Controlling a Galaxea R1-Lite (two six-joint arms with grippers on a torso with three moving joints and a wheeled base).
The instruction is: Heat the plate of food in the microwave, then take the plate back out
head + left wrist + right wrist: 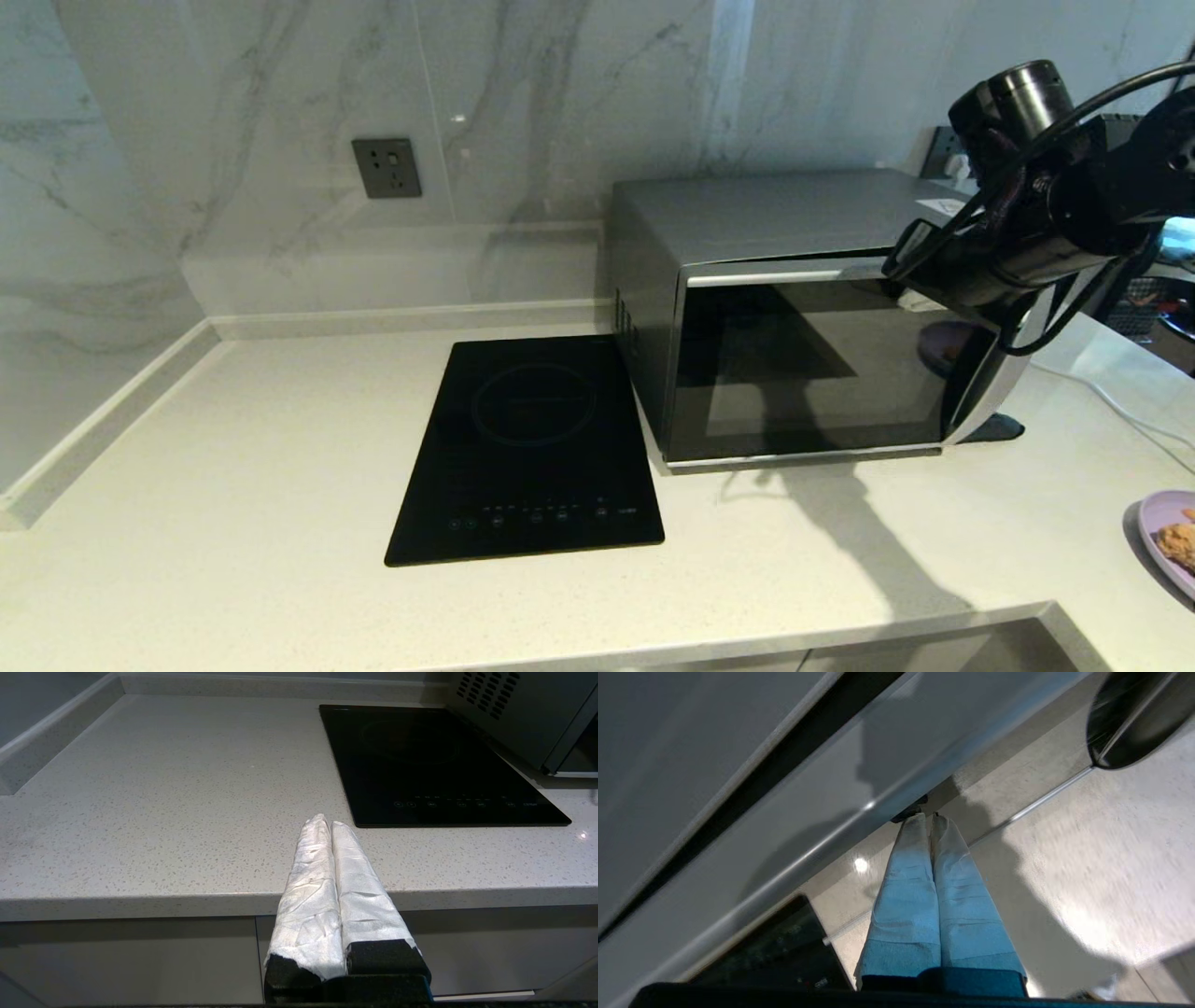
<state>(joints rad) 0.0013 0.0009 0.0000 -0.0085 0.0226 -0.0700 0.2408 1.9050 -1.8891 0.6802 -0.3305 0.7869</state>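
Observation:
The silver-grey microwave point(794, 355) stands on the counter at the right, its dark glass door point(803, 373) slightly ajar at the top right. My right arm point(1036, 224) reaches down to the door's upper right corner. The right gripper point(930, 817) is shut with nothing between its fingers, its tips right beside the door's silver edge point(859, 812). The lilac plate of food point(1172, 537) lies on the counter at the far right, partly cut off. My left gripper point(331, 820) is shut and empty, parked over the counter's front edge, out of the head view.
A flat black induction hob point(532, 448) lies left of the microwave, also in the left wrist view point(434, 765). A wall socket point(386, 168) sits on the marble backsplash. A white cable point(1111, 401) runs over the counter to the right of the microwave.

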